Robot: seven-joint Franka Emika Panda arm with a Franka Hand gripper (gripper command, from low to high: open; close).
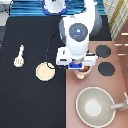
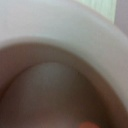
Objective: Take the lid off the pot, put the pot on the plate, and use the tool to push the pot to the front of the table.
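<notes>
black tabletop, exterior view: gripper (image 1: 80, 66) sits low over the pot (image 1: 83, 74), which is on the pinkish stove board (image 1: 95, 85) right at its edge with the table (image 1: 30, 85). only a sliver of pot rim and reddish contents shows beneath the hand, so the arm is directly above it. can't tell if the hand is clenched or released; the blue block hides that area. no lid visible from here. plate (image 1: 44, 71) lies bare on the table, near the hand toward the exterior view's left, so the pot isn't on it yet. tool (image 1: 19, 56) lies further out the same way, untouched. big pan (image 1: 94, 105) sits below the hand in this view, two burners (image 1: 104, 51) to the right.

wrist view: filled by the pot's curved pinkish inside wall (image 2: 60, 55), very close, a bit of orange at the frame edge. confirms the hand is right on top of the pot.
</notes>
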